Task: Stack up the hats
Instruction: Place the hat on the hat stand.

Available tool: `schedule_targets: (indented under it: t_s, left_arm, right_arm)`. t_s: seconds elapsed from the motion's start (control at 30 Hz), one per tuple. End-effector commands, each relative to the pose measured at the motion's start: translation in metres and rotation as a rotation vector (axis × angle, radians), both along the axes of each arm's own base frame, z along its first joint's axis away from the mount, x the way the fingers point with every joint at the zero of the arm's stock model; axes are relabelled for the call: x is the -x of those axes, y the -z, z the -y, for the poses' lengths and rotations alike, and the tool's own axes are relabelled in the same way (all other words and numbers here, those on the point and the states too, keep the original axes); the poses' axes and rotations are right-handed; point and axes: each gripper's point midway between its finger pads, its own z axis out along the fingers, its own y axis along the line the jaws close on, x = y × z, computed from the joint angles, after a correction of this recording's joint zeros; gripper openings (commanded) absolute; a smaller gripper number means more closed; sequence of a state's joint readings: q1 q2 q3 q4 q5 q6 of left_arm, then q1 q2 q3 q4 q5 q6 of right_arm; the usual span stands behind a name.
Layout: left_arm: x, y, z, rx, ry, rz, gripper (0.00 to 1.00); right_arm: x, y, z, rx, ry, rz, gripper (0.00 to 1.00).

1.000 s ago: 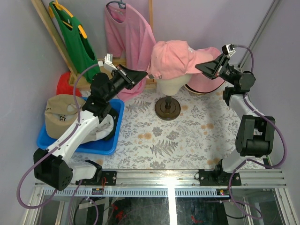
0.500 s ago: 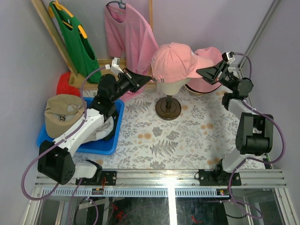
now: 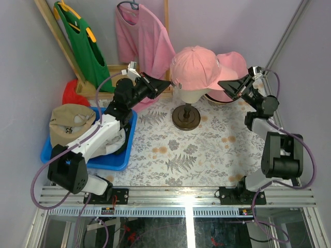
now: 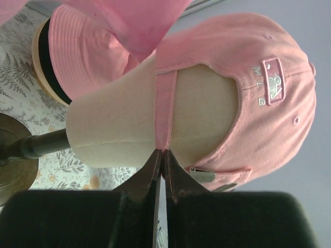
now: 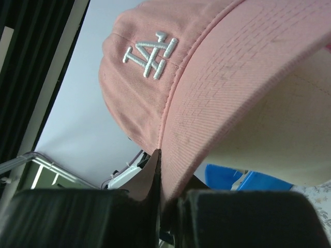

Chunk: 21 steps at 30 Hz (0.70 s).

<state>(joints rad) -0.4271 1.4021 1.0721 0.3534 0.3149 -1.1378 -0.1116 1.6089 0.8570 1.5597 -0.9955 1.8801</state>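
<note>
Pink cotton baseball cap (image 3: 195, 66) sits on smooth beige mannequin head (image 3: 190, 94), upper centre of the top view. Left gripper (image 4: 162, 155) is closed, pinching the cap's rear strap. Right gripper (image 5: 158, 155) is closed on the brim edge. Pink fabric bucket hat (image 3: 235, 64) lies behind, upper right. Tan fabric cap with dark lettering (image 3: 70, 124) rests in blue plastic bin (image 3: 111, 163), left side.

Centre-far: beige mannequin head (image 3: 188, 95), pink fabric cap (image 3: 195, 67) on it, dark round stand (image 3: 185, 118). Left: blue plastic bin (image 3: 111, 163). Near-centre floral tabletop (image 3: 207, 151): open passage.
</note>
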Motion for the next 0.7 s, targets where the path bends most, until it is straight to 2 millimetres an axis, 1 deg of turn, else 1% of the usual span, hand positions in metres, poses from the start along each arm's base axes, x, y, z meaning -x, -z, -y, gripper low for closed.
schedule_targets:
  t_s: [0.0,0.1,0.17,0.27,0.33,0.4,0.53,0.67]
  left_arm:
    - [-0.016,0.002,0.011,0.01,0.012,-0.038,0.0]
    - [-0.022,-0.001,0.015,0.014,0.016,-0.039,0.0]
    - [-0.026,-0.001,0.015,0.011,0.009,-0.043,0.0]
    - [-0.029,-0.001,0.013,0.015,-0.009,-0.051,0.0]
    - [-0.03,0.0,0.013,0.017,-0.014,-0.059,0.0]
    - [-0.031,0.0,0.013,0.02,-0.017,-0.065,0.03]
    - [-0.031,0.001,0.012,0.024,-0.025,-0.072,0.11]
    - [-0.034,-0.001,0.008,0.025,-0.054,-0.077,0.17]
  right_arm:
    - [0.001,0.051,0.004,0.116,0.093,-0.104,0.02]
    - [0.01,0.057,-0.009,0.193,0.124,-0.115,0.02]
    - [0.012,0.058,-0.008,0.224,0.165,-0.125,0.03]
    - [0.008,0.058,-0.005,0.234,0.21,-0.149,0.05]
    - [0.005,0.058,-0.003,0.224,0.219,-0.162,0.09]
    - [0.001,0.058,-0.002,0.208,0.231,-0.172,0.14]
    - [-0.008,0.057,0.0,0.2,0.238,-0.178,0.23]
    - [-0.014,0.05,0.003,0.193,0.258,-0.168,0.31]
